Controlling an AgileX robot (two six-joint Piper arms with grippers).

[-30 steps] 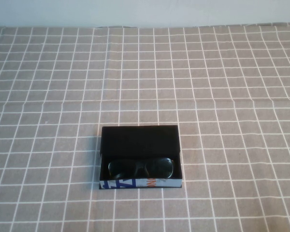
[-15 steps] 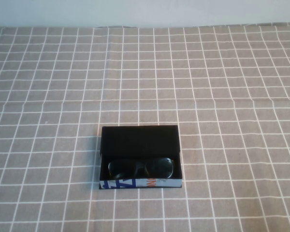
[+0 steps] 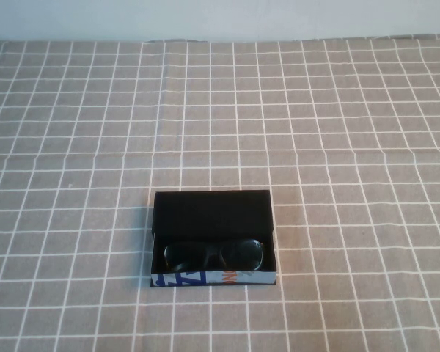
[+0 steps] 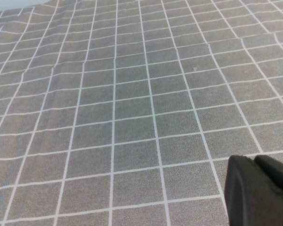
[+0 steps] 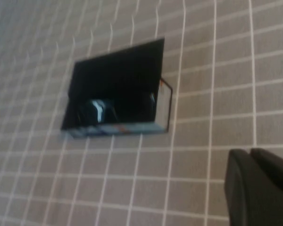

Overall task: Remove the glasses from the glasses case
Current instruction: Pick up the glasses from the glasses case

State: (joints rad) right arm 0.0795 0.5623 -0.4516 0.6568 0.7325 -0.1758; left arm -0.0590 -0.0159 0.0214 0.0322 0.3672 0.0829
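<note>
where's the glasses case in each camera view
High view: glasses case low centre, open, glasses inside.
Left wrist view: not in it, only checked cloth.
Right wrist view: upper left of centre.
Shared landmark: the printed strip along one case edge.

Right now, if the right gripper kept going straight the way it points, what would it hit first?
Probably the checked tablecloth, to the right of the glasses case, though depth is unclear. The left gripper faces only cloth.
</note>
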